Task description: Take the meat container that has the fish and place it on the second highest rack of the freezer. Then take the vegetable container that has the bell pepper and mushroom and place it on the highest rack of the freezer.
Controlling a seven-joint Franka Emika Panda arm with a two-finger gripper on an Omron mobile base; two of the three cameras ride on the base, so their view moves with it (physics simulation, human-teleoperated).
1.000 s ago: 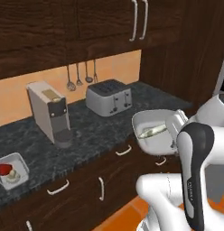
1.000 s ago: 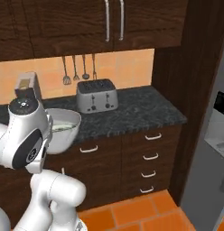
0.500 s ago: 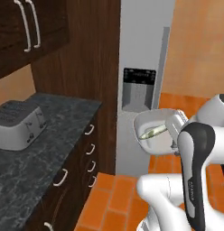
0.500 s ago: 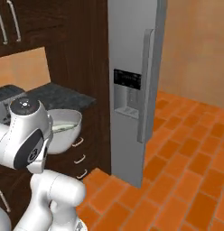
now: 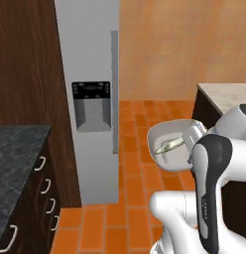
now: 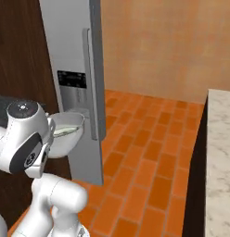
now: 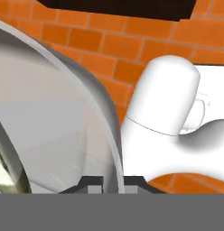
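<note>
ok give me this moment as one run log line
phase: carrying | tool: shut on container rim | container: held up, fish inside | freezer: ahead, doors closed | floor: orange brick

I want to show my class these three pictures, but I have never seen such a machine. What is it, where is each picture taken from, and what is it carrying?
It is a white robot arm on a driving base, in a computer-rendered kitchen. Two cameras ride on the base, behind the arm on its left and right. The third sits on the hand, so it sees things very close.

The arm holds a pale container with the fish lying in it. The gripper clamps the container's rim, which fills much of the hand view.

Ahead stands the freezer, tall and grey, doors closed, with a long bar handle. A dark counter lies at the left, above an orange tiled floor.
</note>
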